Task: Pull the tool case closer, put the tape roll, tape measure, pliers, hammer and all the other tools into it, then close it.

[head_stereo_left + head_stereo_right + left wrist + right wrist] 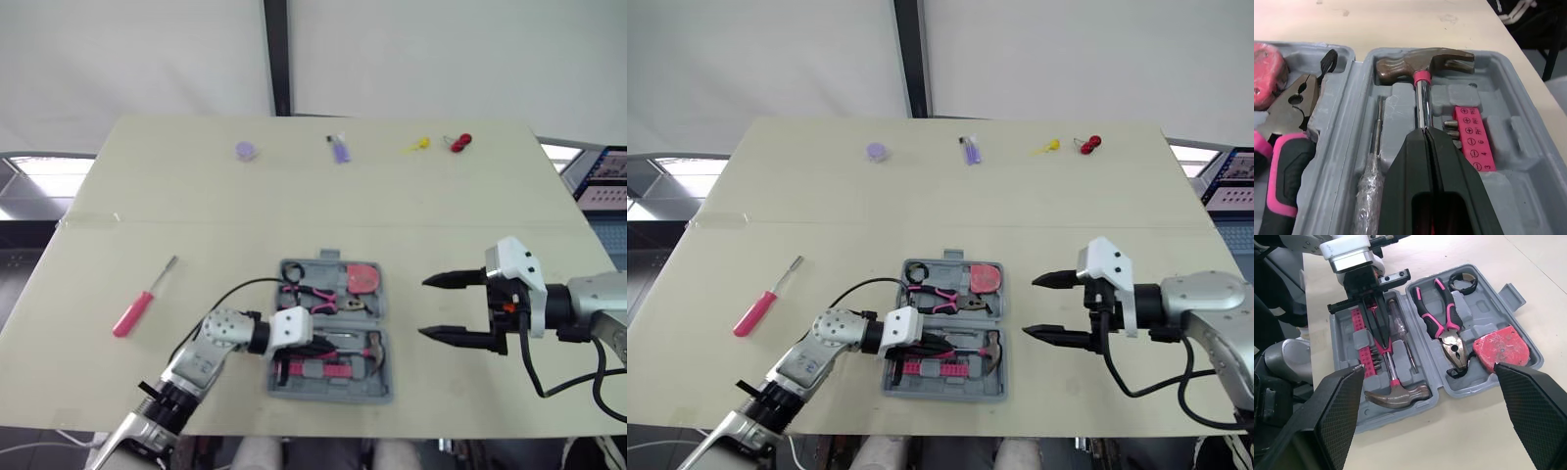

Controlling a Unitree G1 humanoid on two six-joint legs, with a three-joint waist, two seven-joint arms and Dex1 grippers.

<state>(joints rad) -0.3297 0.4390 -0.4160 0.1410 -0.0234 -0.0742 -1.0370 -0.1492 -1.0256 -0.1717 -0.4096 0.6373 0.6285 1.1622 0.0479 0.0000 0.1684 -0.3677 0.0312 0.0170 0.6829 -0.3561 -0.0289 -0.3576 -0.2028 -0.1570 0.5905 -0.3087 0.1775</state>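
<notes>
1. Closest to the viewer, the left tool (1425,137) lies low over the near half of the open tool case (333,396), its fingers pressed together along the steel shaft of the hammer (1422,63), which rests in its moulded slot.
2. The case sits close to the tabletop's (490,196) near edge. Its far half holds the pliers (1442,323), the red tape measure (1498,350) and the black tape roll (1463,282). A clear-handled screwdriver (1369,191) and a pink bit holder (1471,134) flank the hammer.
3. The right tool (423,307) hovers just beside the case, fingers spread wide and holding nothing.
4. By the look of it, the hammer is being seated. A pink-handled screwdriver (142,299) lies well apart on the robot's left, so the next move likely calls for the left tool to lift clear and reach for it before the case is folded shut.
5. The left fingers are shut above the hammer's shaft, not pinching it. Four small objects along the far edge, among them a purple disc (245,150), are too small to identify.
</notes>
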